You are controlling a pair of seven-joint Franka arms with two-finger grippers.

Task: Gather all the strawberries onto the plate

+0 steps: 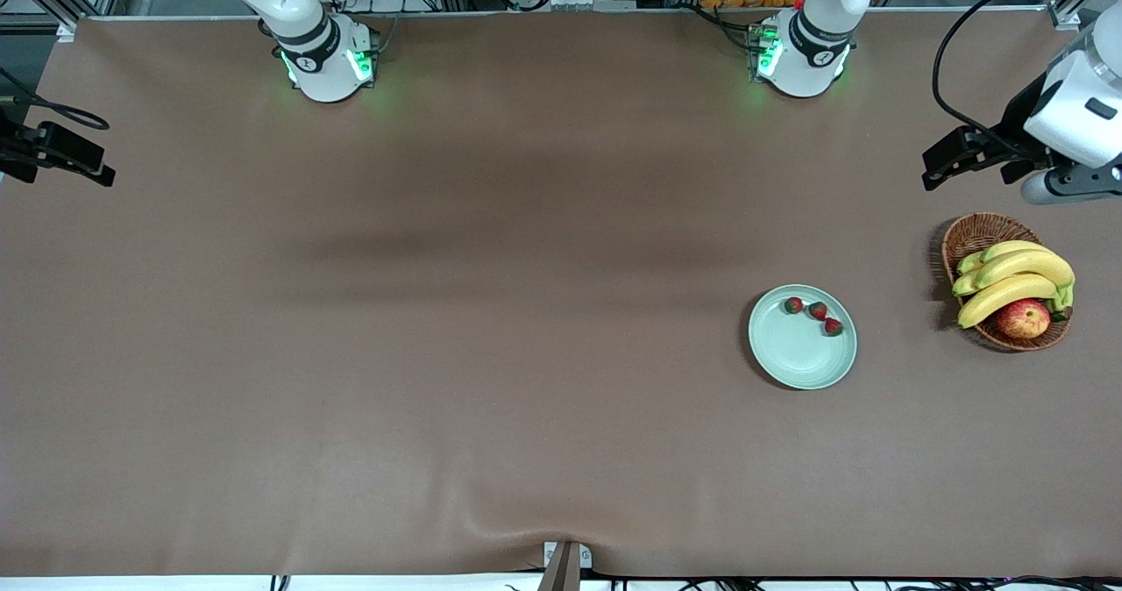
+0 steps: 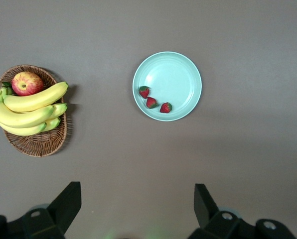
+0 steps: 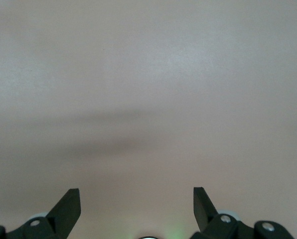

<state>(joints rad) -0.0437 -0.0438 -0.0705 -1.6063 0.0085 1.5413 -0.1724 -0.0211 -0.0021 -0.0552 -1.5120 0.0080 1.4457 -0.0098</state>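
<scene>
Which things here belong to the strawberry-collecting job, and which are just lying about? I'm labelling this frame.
Job:
- three strawberries, all lying in the plate
- mint-green plate

Lying about:
- wicker basket, toward the left arm's end of the table
- bananas in the basket
- apple in the basket

The plate [image 1: 802,359] is a plain, glossy pale mint green with no pattern. On it, the three strawberries [image 1: 817,311] are deep red with small dark green caps. The basket [image 1: 971,234] is brown woven wicker, its weave showing as fine ribbing. In it, the bananas [image 1: 1008,282] are bright yellow with greenish tips and stems, and the apple [image 1: 1023,318] is red blushed with yellow. The table [image 1: 438,310] is covered in a flat, matte brown with soft darker shadow bands. The arm bases are white with black bands and glow green; the gripper fingers [image 2: 66,204] are black.
</scene>
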